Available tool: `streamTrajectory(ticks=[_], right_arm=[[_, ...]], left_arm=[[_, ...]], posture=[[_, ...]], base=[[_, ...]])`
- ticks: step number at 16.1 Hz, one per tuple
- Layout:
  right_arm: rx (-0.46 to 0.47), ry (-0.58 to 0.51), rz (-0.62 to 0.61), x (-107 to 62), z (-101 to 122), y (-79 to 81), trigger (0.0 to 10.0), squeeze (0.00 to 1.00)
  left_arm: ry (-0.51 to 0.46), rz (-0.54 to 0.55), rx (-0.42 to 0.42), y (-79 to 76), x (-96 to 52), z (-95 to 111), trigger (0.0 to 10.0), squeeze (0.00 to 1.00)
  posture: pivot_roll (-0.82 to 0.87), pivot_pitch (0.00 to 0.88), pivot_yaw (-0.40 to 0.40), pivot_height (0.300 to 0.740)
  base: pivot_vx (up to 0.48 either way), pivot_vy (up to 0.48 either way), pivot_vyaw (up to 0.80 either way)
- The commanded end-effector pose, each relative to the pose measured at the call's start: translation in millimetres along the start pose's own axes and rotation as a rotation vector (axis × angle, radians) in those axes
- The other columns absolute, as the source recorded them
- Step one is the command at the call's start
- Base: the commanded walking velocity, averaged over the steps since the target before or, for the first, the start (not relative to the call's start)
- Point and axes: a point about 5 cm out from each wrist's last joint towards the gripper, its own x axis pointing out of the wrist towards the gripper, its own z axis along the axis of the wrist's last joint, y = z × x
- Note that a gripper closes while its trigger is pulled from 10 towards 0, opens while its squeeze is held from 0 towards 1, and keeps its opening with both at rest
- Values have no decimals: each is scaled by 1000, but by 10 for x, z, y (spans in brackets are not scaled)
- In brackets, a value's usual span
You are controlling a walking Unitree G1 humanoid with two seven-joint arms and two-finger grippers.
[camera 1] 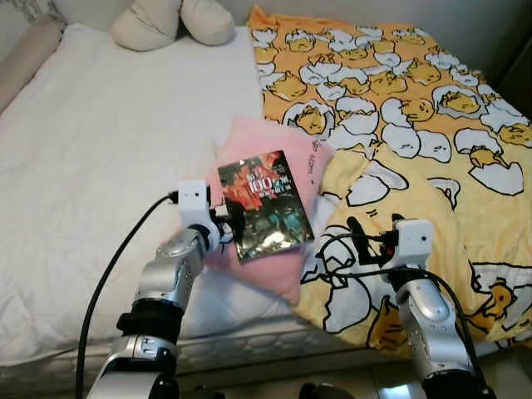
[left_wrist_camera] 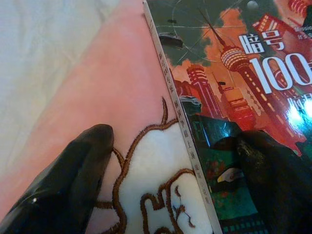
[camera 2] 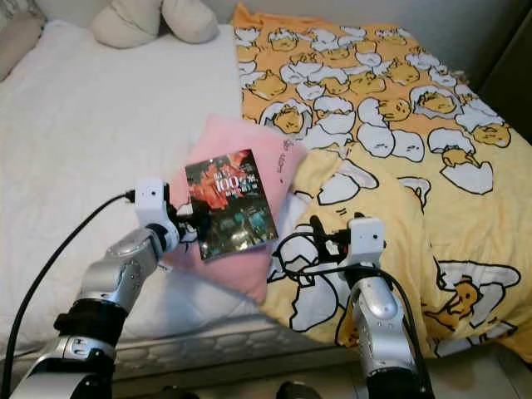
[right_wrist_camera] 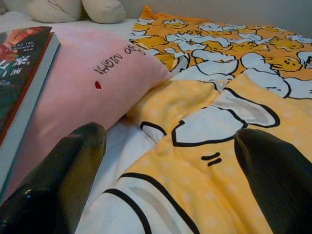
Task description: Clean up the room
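Head stereo pair looks down over bed (camera 1: 100, 150); both wrist cams sit close, sharing book (left_wrist_camera: 234, 97) and pink pillow (right_wrist_camera: 97, 87).

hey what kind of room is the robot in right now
Most likely a bedroom: a bed with a white mattress cover, a yellow cartoon-print blanket, a pink pillow and cream cushions at the far end.

White bed (camera 1: 91, 158): pink pillow (camera 1: 274, 166) mid-front, yellow duck blanket (camera 1: 416, 125) right, two cream cushions (camera 1: 170, 21) at head
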Motion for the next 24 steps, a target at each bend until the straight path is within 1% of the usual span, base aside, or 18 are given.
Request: streamTrajectory(ticks=[1, 2, 3, 7, 9, 10, 11, 13, 14, 15, 16, 17, 18, 19, 20, 21, 22, 24], right_arm=[[-7, 4, 16, 20, 14, 20, 10000, 0], [-5, 4, 23, 26, 13, 41, 10000, 0], [-4, 3, 29, 37, 18, 61, 10000, 0], [-3, 0, 33, 57, 25, 83, 10000, 0], [-1, 1, 32, 56, 21, 89, 10000, 0], [0, 2, 33, 56, 17, 97, 10000, 0], [2, 2, 34, 57, 14, 105, 10000, 0], [1, 2, 35, 60, 12, 108, 10000, 0], [1, 3, 34, 59, 10, 102, 10000, 0], [0, 5, 34, 58, 8, 100, 10000, 0], [0, 5, 34, 59, 8, 100, 10000, 0], [-2, 8, 35, 61, 4, 96, 10000, 0], [-3, 9, 36, 59, 1, 94, 10000, 0], [-3, 10, 36, 59, -2, 90, 10000, 0], [-4, 11, 36, 59, -3, 87, 10000, 0], [-5, 11, 36, 59, -3, 82, 10000, 0], [-6, 10, 35, 59, -1, 74, 10000, 0], [-7, 9, 37, 63, 3, 69, 10000, 0]], left_arm=[[76, -19, 29, -35, 36, -150, 8235, 0], [50, -29, 130, -52, 58, -124, 0, 0], [42, -17, 164, -35, 75, -106, 0, 0], [29, 31, 132, 93, 105, -38, 0, 0], [-8, 60, 159, 130, 104, 9, 0, 0], [-79, 138, 269, 210, 92, 121, 0, 0], [-145, 196, 355, 263, 72, 237, 0, 0], [-256, 265, 405, 336, 26, 447, 0, 0], [-296, 257, 419, 328, 7, 521, 0, 0], [-347, 218, 443, 276, -20, 598, 0, 0], [-368, 204, 454, 255, -31, 625, 0, 0], [-388, 149, 373, 197, -52, 648, 10000, 0], [-377, 130, 298, 184, -61, 632, 10000, 0], [-376, 114, 260, 171, -66, 626, 10000, 0], [-386, 104, 216, 160, -101, 632, 10000, 592], [-391, 99, 221, 150, -134, 634, 10000, 1000], [-380, 78, 230, 130, -184, 612, 10000, 1000], [-339, 62, 253, 129, -214, 527, 10000, 1000]], posture=[[-76, 34, -18, 740], [-79, 35, -19, 740], [-79, 38, -18, 740], [-85, 42, -12, 740], [-84, 41, -11, 740], [-81, 42, -11, 740], [-81, 43, -11, 740], [-77, 43, -11, 740], [-76, 43, -11, 740], [-76, 43, -12, 740], [-76, 43, -13, 740], [-72, 41, -15, 740], [-71, 40, -15, 740], [-71, 39, -18, 740], [-70, 39, -17, 740], [-68, 37, -19, 740], [-65, 36, -21, 740], [-60, 35, -26, 740]], base=[[0, 0, 0], [0, 0, 0], [0, 0, 0], [0, 0, 0], [0, 0, 0], [0, 0, 0], [0, 0, 0], [0, 0, 0], [0, 0, 0], [0, 0, 0], [0, 0, 0], [0, 0, 0], [0, 0, 0], [0, 0, 0], [0, 0, 0], [0, 0, 0], [0, 0, 0], [0, 0, 0]])
